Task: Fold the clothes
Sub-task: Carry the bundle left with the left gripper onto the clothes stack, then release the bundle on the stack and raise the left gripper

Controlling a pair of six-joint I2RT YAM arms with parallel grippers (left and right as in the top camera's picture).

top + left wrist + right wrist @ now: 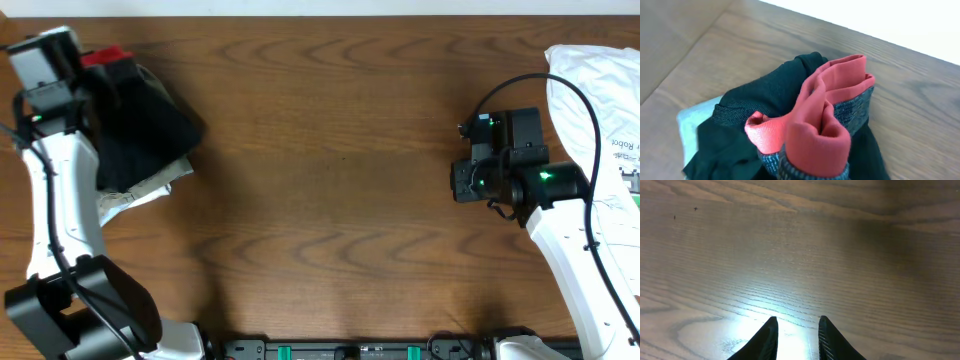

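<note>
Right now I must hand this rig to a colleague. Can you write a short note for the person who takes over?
Left gripper: shut, apparently pinching the bunched waistband; its fingers are hidden in the wrist view.
Right gripper: open and empty, above the bare wooden table on the right.
Things: the long black trouser-like garment of thin fabric, its grey waistband edged in coral-red, lies crumpled at the far left corner, partly on a pale cloth.
Done: no neat fold is visible.
Left: set the garment down on the pale cloth and let go.
</note>
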